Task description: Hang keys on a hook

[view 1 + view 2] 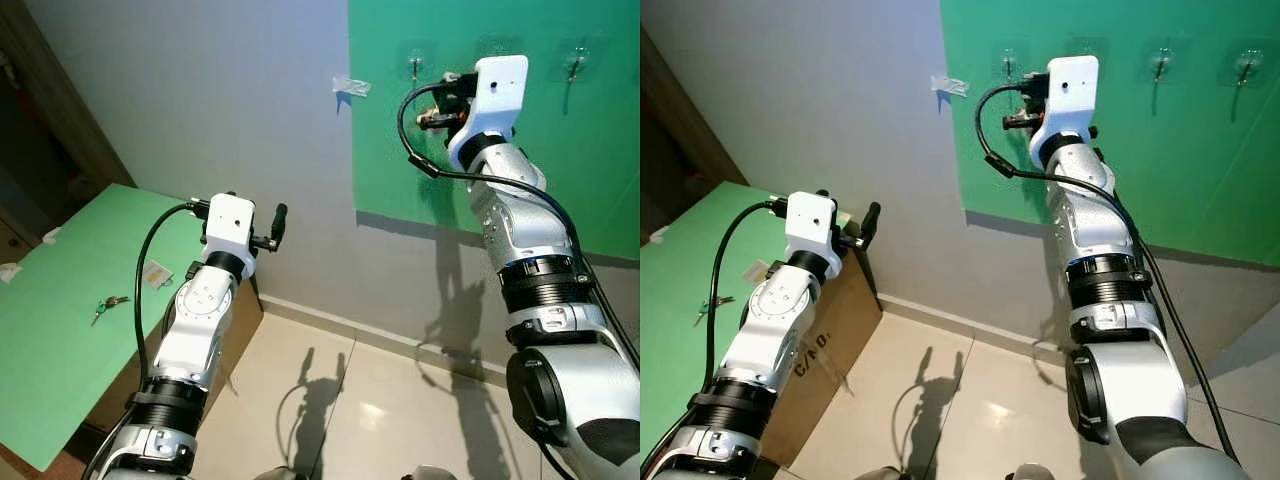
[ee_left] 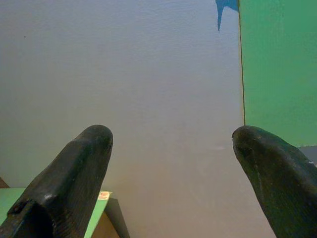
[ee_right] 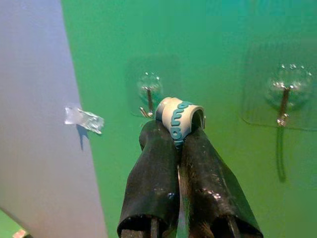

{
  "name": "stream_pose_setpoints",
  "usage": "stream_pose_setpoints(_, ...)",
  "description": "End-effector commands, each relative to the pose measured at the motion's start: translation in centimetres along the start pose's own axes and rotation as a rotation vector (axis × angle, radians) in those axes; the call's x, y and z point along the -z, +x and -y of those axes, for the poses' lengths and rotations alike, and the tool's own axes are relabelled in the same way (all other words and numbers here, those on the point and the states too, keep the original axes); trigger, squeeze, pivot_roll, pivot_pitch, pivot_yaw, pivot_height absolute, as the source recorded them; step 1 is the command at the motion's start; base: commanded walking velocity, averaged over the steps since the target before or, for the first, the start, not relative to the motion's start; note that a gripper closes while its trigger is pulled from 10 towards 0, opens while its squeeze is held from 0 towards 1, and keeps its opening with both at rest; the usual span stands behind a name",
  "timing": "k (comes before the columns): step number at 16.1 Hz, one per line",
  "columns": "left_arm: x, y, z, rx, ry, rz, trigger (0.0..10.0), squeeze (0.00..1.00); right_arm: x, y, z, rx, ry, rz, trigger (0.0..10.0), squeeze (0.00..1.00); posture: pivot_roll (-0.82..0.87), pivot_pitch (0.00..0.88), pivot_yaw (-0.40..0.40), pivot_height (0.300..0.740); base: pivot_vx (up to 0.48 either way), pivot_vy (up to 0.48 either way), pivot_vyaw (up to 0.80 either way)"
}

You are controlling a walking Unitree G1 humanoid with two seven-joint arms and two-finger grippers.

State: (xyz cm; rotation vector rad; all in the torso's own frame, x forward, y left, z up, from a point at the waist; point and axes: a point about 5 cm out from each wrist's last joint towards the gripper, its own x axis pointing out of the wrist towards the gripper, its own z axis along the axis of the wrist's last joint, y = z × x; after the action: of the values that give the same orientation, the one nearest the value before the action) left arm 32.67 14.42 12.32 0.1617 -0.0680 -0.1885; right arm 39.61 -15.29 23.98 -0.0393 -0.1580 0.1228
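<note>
A white and teal key tag sits pinched between the tips of the right tool, clenched on it at the centre of the right wrist view, just beside a clear adhesive hook stuck to the green wall panel; whether the tag touches the hook cannot be told. A second hook hangs at the right of that frame, and a scrap of clear tape clings to the grey wall near the panel's edge. In the left eye view the right arm reaches up into the upper right of the frame. The left tool hovers left of centre, released with its fingers spread, facing the grey wall. Another set of keys lies on the green bench at the lower left, near a small card.
</note>
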Motion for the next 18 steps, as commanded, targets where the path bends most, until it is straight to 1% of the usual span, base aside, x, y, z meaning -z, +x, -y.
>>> stream_pose_setpoints(1,-0.1,-0.3,-0.5,-0.018,0.019,0.006,10.0,0.0,-2.0,0.6,-0.1,0.002,-0.006,0.067,0.0,0.03,-0.18,0.0,0.111,0.74,0.0,0.0,0.0)
stream_pose_setpoints(2,-0.1,-0.3,-0.5,-0.018,0.019,0.005,10.0,0.0,-2.2,0.7,0.0,0.008,-0.005,0.074,0.0,0.03,-0.18,0.0,0.112,0.74,0.0,0.0,0.0)
stream_pose_setpoints(4,0.0,-0.2,-0.5,-0.015,0.021,0.002,10.0,0.0,-2.3,0.9,0.9,0.046,0.003,0.089,0.0,0.03,-0.18,0.0,0.114,0.74,0.0,0.0,0.0)
stream_pose_setpoints(8,-0.2,0.0,-0.4,-0.011,0.021,0.003,10.0,0.0,-2.8,1.2,1.9,0.084,-0.022,0.103,0.0,0.03,-0.19,0.0,0.115,0.74,0.0,0.0,0.0)
stream_pose_setpoints(9,-0.1,0.0,-0.3,-0.007,0.02,0.002,10.0,0.0,-2.9,1.2,2.7,0.118,-0.05,0.112,0.0,0.03,-0.19,0.0,0.114,0.74,0.0,0.0,0.0)
stream_pose_setpoints(10,-0.1,0.0,-0.3,-0.006,0.019,0.001,10.0,0.0,-2.8,1.2,3.1,0.135,-0.054,0.111,0.0,0.03,-0.19,0.0,0.114,0.74,0.0,0.0,0.0)
stream_pose_setpoints(14,-0.1,-0.1,-0.2,-0.004,0.019,-0.001,10.0,0.0,-2.8,1.4,3.5,0.151,-0.056,0.112,0.0,0.03,-0.19,0.0,0.114,0.74,0.0,0.0,0.0)
stream_pose_setpoints(15,-0.1,-0.1,-0.2,-0.004,0.019,-0.001,10.0,0.0,-2.7,1.4,3.5,0.151,-0.04,0.107,0.0,0.03,-0.18,0.0,0.114,0.74,0.0,0.0,0.0)
stream_pose_setpoints(17,-0.1,-0.1,-0.4,-0.009,0.019,-0.003,10.0,0.0,-2.1,1.6,3.7,0.155,0.033,0.076,0.0,0.03,-0.18,0.0,0.111,0.74,0.0,0.0,0.0)
stream_pose_setpoints(18,-0.1,-0.1,-0.4,-0.011,0.018,-0.003,10.0,0.0,-1.9,1.6,3.8,0.155,0.055,0.067,0.0,0.03,-0.18,0.0,0.109,0.74,0.0,0.0,0.0)
